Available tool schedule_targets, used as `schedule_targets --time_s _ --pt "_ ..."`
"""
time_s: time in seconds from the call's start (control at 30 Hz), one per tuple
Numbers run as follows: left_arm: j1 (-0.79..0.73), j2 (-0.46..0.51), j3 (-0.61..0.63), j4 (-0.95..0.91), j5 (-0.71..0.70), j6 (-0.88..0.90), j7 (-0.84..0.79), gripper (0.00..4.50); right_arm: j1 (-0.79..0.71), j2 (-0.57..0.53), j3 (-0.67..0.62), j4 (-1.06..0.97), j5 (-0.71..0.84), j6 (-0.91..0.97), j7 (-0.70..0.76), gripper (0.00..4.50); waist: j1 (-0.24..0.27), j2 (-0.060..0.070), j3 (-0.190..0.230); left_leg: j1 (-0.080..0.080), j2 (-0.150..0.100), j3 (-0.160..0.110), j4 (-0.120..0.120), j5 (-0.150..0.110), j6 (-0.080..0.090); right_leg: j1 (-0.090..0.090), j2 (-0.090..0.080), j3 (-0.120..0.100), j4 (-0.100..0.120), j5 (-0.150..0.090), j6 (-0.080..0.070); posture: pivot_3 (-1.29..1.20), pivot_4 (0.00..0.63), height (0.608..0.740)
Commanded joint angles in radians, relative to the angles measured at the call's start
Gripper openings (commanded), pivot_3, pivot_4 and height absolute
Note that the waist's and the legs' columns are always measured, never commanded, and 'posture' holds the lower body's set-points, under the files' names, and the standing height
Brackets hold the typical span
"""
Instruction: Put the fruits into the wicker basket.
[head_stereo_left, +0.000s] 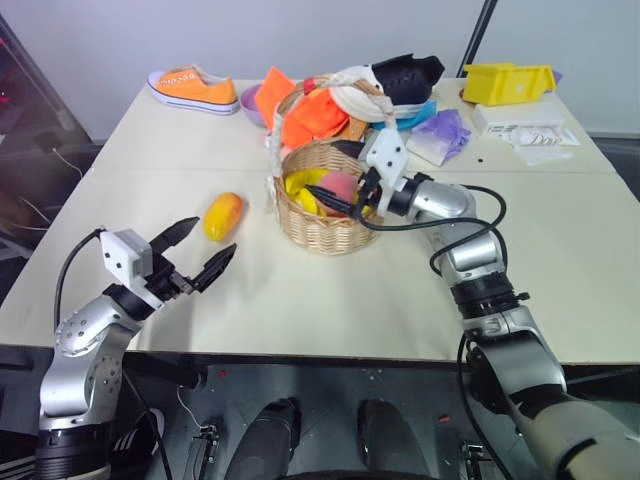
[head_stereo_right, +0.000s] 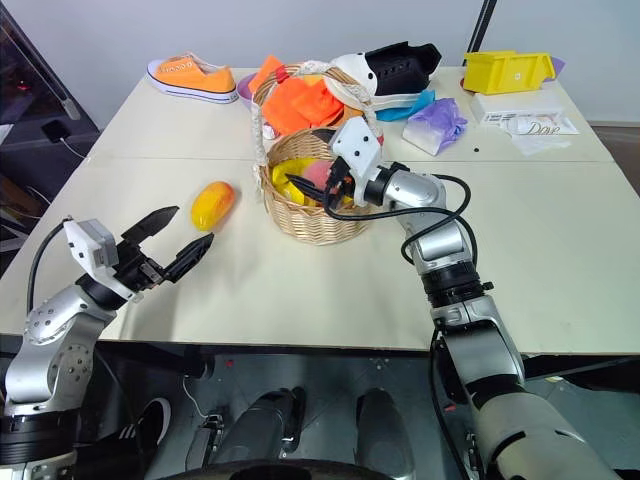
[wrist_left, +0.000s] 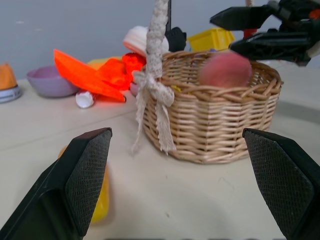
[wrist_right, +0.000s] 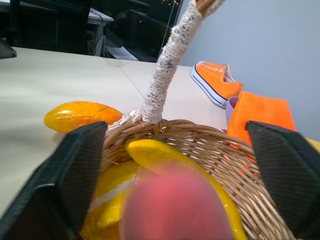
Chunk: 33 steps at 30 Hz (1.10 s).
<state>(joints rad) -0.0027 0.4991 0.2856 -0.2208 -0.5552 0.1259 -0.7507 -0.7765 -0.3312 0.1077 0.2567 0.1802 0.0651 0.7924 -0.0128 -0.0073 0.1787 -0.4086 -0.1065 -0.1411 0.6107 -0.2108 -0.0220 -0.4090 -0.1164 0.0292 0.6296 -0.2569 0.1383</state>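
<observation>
Left gripper (head_stereo_left: 192, 250), jaws spread wide and empty, sits just short of the mango (head_stereo_left: 223, 215), whose long axis runs away from it. Beyond, the right gripper (head_stereo_left: 349, 178) stands open over the wicker basket (head_stereo_left: 318, 232), the peach (wrist_left: 226, 69) just below its fingertips.

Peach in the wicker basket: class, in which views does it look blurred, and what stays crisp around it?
Right wrist view: the peach is a soft pink smear, while the wicker basket weave and mango are crisp. Left wrist view: the peach's edges are smeared, but the basket and the left gripper's fingers are sharp.
</observation>
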Motion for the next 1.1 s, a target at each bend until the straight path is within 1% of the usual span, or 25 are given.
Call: schedule_targets --time_s 0.03,0.1,0.17,0.2,0.23,0.3,0.37,0.43,0.53,0.7,0.77,0.87,0.97,1.03,1.1 --pt "0.001 0.004 0.019 -0.032 0.012 -0.008 0.027 4.50 0.064 -0.039 -0.079 -0.173 0.097 0.028 0.028 4.44 0.003 0.000 0.000 0.000 0.000 0.000 0.000 0.000 0.000 0.000 0.000 0.000 0.000 0.000 0.000 0.00 0.150 0.740" --pt "0.000 0.008 0.024 -0.031 0.018 -0.007 0.041 4.50 0.115 -0.053 -0.119 -0.265 0.165 0.067 0.038 4.44 0.002 0.000 0.000 0.000 0.000 0.000 0.000 0.000 0.000 0.001 0.000 0.000 0.000 0.000 0.000 0.00 0.150 0.740" --pt "-0.014 0.019 0.036 -0.011 0.044 0.000 0.079 4.50 0.239 -0.099 -0.140 -0.427 0.256 0.153 0.072 4.44 0.005 0.000 0.000 0.000 0.000 0.000 0.000 0.000 0.000 0.001 -0.001 0.000 0.000 0.000 0.000 0.00 0.150 0.740" --pt "-0.024 0.018 0.047 0.002 0.050 0.006 0.101 4.50 0.312 -0.131 -0.141 -0.495 0.266 0.167 0.091 4.44 0.005 0.000 0.000 0.000 0.000 -0.001 0.000 0.000 0.000 0.001 -0.001 0.000 0.000 0.000 0.000 0.00 0.150 0.740" --pt "-0.033 0.020 0.056 0.015 0.049 0.023 0.122 4.50 0.385 -0.163 -0.145 -0.551 0.268 0.157 0.114 4.44 0.008 0.000 0.000 0.000 0.000 -0.001 0.000 0.000 0.000 0.001 -0.001 -0.001 -0.001 0.000 0.000 0.00 0.150 0.740" --pt "-0.064 0.021 0.064 0.053 0.093 0.024 0.183 4.50 0.510 -0.209 -0.179 -0.615 0.277 0.159 0.118 4.44 0.007 0.000 0.000 0.000 0.000 -0.001 0.000 -0.001 0.001 0.001 -0.001 -0.001 -0.001 -0.001 0.001 0.00 0.150 0.740" --pt "-0.097 0.019 0.067 0.080 0.112 0.023 0.217 4.50 0.604 -0.258 -0.191 -0.640 0.229 0.094 0.139 4.44 0.004 0.000 0.000 0.000 0.000 0.000 0.001 -0.001 0.001 0.001 -0.001 -0.001 0.000 -0.001 0.001 0.00 0.150 0.740" --pt "-0.123 0.022 0.060 0.095 0.128 0.034 0.237 4.50 0.665 -0.293 -0.192 -0.653 0.199 0.064 0.149 4.44 -0.001 0.000 0.000 0.000 -0.001 0.001 0.002 -0.001 0.001 0.002 -0.001 0.000 -0.001 -0.001 0.001 0.00 0.150 0.740" --pt "-0.179 0.019 0.034 0.116 0.137 0.048 0.241 4.50 0.713 -0.270 -0.207 -0.661 0.185 0.042 0.086 4.44 0.001 -0.001 0.000 0.001 0.000 0.001 0.003 -0.001 0.001 0.003 -0.001 0.001 0.000 -0.001 0.001 0.00 0.150 0.740" --pt "-0.257 0.006 -0.006 0.175 0.162 0.080 0.258 4.50 0.739 -0.247 -0.168 -0.662 0.124 0.010 0.034 4.44 0.006 -0.001 0.000 0.001 0.000 0.000 0.003 0.000 0.001 0.003 -0.001 0.000 -0.001 0.000 0.001 0.00 0.150 0.740" --pt "-0.287 0.002 -0.030 0.193 0.183 0.117 0.282 4.50 0.740 -0.253 -0.151 -0.673 0.125 0.011 0.043 4.44 0.004 -0.001 0.000 0.001 -0.001 0.000 0.003 0.000 0.001 0.003 -0.001 0.000 -0.001 0.000 0.001 0.00 0.150 0.740" --pt "-0.359 0.005 -0.114 0.246 0.292 0.183 0.357 4.50 0.732 -0.268 -0.139 -0.679 0.133 0.021 0.059 4.44 0.006 -0.001 0.000 0.001 0.000 0.000 0.003 0.000 0.001 0.003 0.000 -0.001 0.000 0.000 0.001 0.00 0.150 0.740" --pt "-0.453 -0.040 -0.123 0.288 0.299 0.280 0.434 4.50 0.702 -0.266 -0.121 -0.655 0.124 0.020 0.058 4.44 0.006 -0.002 0.000 0.001 -0.001 0.000 0.003 0.000 0.001 0.003 0.000 -0.001 0.000 0.000 0.001 0.00 0.150 0.740" --pt "-0.507 -0.041 -0.159 0.317 0.334 0.311 0.434 4.50 0.687 -0.260 -0.108 -0.635 0.118 0.015 0.057 4.44 0.006 -0.005 0.002 0.001 -0.001 0.000 0.003 0.000 0.001 0.003 0.000 -0.001 0.000 0.000 0.001 0.00 0.150 0.740" --pt "-0.530 -0.031 -0.191 0.328 0.355 0.357 0.419 4.50 0.679 -0.264 -0.095 -0.621 0.101 0.005 0.061 4.44 0.003 -0.005 0.001 0.001 0.000 0.000 0.003 0.000 0.000 0.003 0.000 -0.002 0.000 0.000 0.001 0.00 0.150 0.740"
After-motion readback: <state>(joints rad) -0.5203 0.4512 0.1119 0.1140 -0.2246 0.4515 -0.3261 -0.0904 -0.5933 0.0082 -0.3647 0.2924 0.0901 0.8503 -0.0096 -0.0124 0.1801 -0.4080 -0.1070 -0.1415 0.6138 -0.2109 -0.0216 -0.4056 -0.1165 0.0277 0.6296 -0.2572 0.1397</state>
